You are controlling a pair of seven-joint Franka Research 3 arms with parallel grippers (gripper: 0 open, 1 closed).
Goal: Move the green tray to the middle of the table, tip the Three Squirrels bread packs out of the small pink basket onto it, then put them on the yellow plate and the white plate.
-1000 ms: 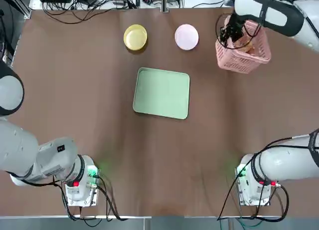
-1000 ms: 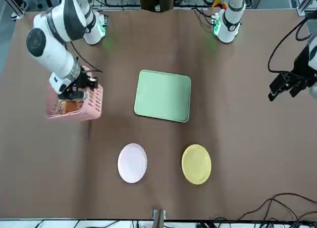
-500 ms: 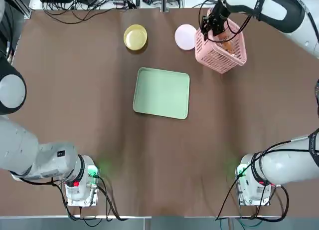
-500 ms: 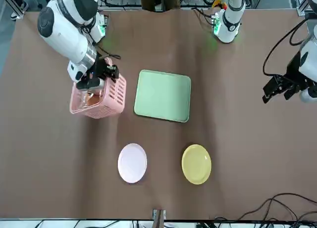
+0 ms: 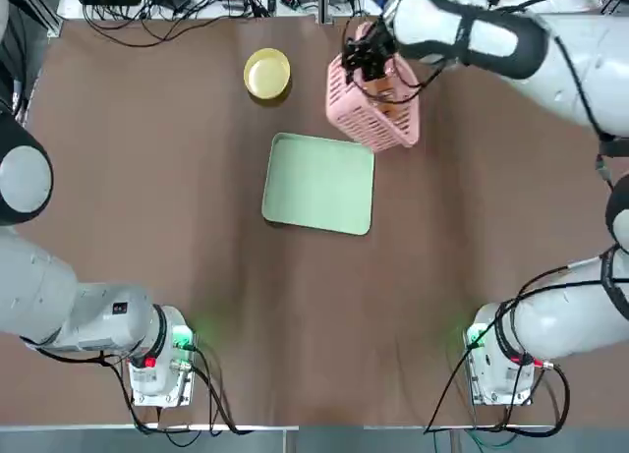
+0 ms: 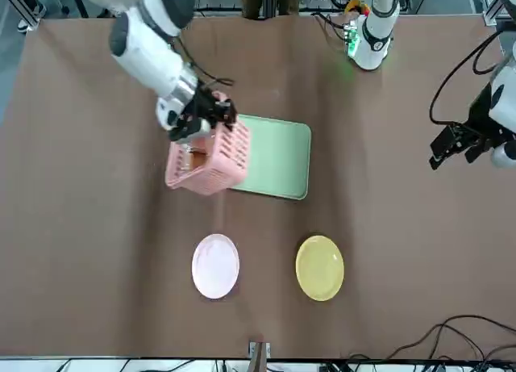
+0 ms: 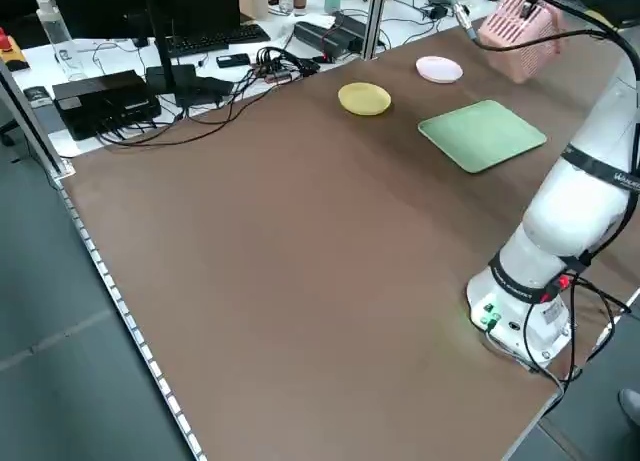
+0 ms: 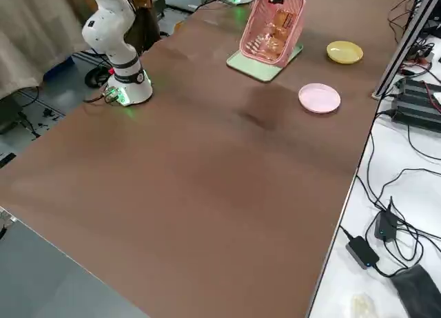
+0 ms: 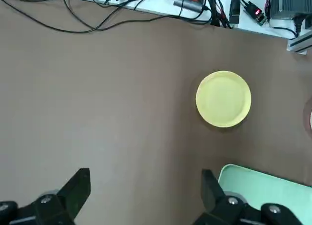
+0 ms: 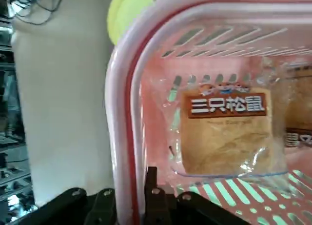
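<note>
Robotics lab. Two white arms bolted at the near edge of a big brown table [image 5: 147, 207], bases [image 5: 157, 367] lit with green LEDs and trailing cables. Benches beyond the far edge carry tangled cables [image 7: 250, 66], a keyboard [image 7: 205, 41], black electronics boxes [image 7: 105, 101], a power adapter [image 8: 360, 249]. Aluminium frame posts [image 7: 375, 16] stand at the table's rim; grey floor, curtain at one side.

Right pincer [image 5: 369, 58] clamped, raised
</note>
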